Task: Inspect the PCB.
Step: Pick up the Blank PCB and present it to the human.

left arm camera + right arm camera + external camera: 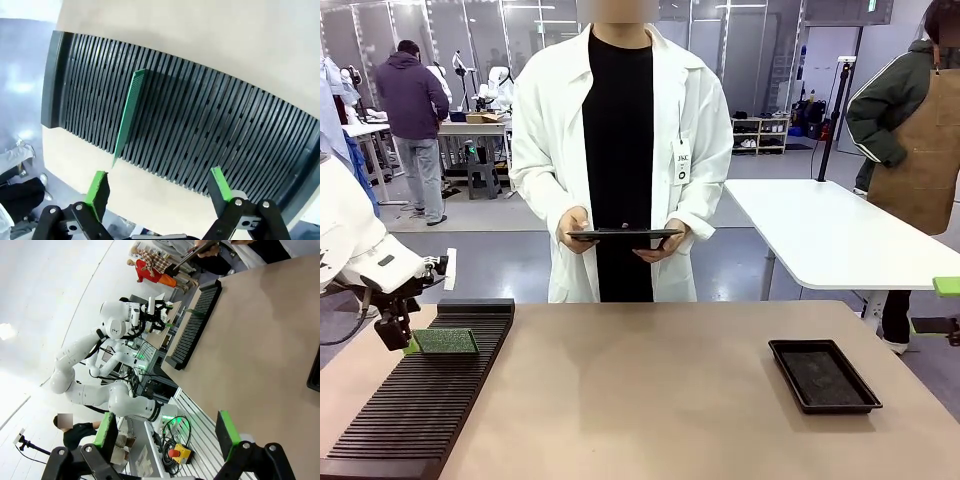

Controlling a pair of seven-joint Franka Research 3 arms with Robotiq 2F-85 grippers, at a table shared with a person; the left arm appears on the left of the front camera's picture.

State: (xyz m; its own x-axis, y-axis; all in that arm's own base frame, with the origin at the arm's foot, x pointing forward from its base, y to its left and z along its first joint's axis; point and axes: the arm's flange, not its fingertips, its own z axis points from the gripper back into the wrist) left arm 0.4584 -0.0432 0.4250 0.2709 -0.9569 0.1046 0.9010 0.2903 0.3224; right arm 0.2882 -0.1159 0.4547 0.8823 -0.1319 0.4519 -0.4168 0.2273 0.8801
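PCB (129,117), thin green rectangular circuit board: stands on edge in black ribbed plastic rack (210,120) on tan desk (650,390). Left gripper (159,176): wide, empty, near PCB. Right gripper (165,422): wide, empty.

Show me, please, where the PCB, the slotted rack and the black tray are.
PCB (445,341): front view, middle of its green face.
Slotted rack (415,415): front view, bare ribs nearer the camera.
Black tray (823,376): front view, its bare floor.

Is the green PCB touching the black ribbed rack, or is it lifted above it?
Touching. The left wrist view shows the PCB standing on edge between the ribs of the black rack.
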